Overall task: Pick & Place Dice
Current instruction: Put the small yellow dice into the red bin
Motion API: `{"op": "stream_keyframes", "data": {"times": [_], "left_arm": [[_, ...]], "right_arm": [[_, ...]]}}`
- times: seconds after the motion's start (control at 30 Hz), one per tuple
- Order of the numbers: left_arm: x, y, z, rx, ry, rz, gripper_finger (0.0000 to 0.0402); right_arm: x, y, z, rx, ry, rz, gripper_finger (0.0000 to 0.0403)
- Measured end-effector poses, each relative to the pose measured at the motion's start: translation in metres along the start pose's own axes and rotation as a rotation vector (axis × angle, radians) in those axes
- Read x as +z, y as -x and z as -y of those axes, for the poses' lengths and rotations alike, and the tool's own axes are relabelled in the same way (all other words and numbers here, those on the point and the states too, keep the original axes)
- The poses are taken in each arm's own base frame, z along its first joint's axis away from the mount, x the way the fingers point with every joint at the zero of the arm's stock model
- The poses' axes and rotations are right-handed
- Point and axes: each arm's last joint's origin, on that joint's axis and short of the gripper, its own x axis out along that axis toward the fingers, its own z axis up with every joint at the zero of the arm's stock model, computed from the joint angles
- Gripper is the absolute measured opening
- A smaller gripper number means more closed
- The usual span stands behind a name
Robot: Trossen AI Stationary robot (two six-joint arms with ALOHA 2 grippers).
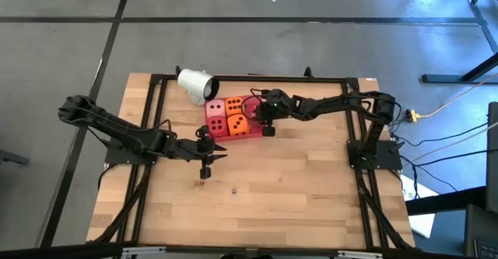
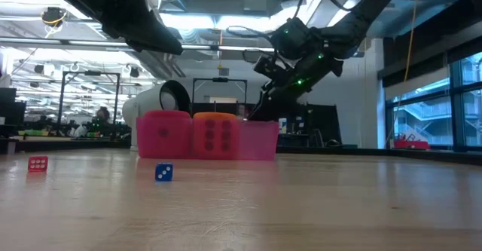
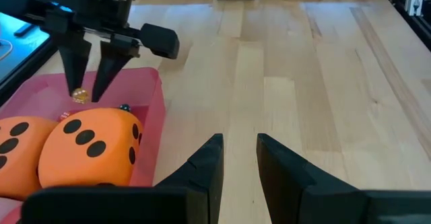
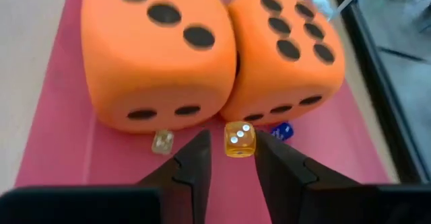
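Note:
Four big soft dice sit in the flat red tray (image 1: 254,103): pink (image 1: 215,107), red (image 1: 217,124) and two orange (image 4: 158,49) (image 4: 286,49). My right gripper (image 4: 232,158) slants down into the tray's right part, open. A small amber die (image 4: 239,140) is up above the tray floor between its fingertips, with a gap showing on one side. A small pale die (image 4: 161,142) and a small blue one (image 4: 281,130) lie below it. My left gripper (image 3: 239,143) hovers over the bare table, near the tray's near side, open a little, with nothing between its fingers.
A white cup (image 1: 196,84) lies on its side at the tray's far left corner. A small red die (image 2: 38,163) and a small blue die (image 2: 163,172) lie on the wood nearer the front edge. A black frame (image 1: 156,80) borders the table.

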Motion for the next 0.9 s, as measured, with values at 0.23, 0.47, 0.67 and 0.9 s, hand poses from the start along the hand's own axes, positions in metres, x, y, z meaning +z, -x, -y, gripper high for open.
{"op": "stream_keyframes", "data": {"times": [0.23, 0.47, 0.67, 0.9], "left_arm": [[0.0000, 0.0000, 0.0000, 0.000, 0.000, 0.000, 0.0086], [0.0000, 0.0000, 0.0000, 0.000, 0.000, 0.000, 0.0086], [0.0000, 0.0000, 0.0000, 0.000, 0.000, 0.000, 0.0086], [0.0000, 0.0000, 0.0000, 0.000, 0.000, 0.000, 0.0086]], "right_arm": [[-0.0012, -0.0002, -0.0036, 0.088, -0.009, 0.015, 0.0130], [0.0013, -0.0003, -0.0081, 0.133, -0.004, 0.039, 0.0148], [0.0030, -0.0004, -0.0075, 0.131, -0.116, 0.050, 0.0159], [0.0045, 0.0001, -0.0098, 0.211, -0.099, 0.090, 0.0163]]}}
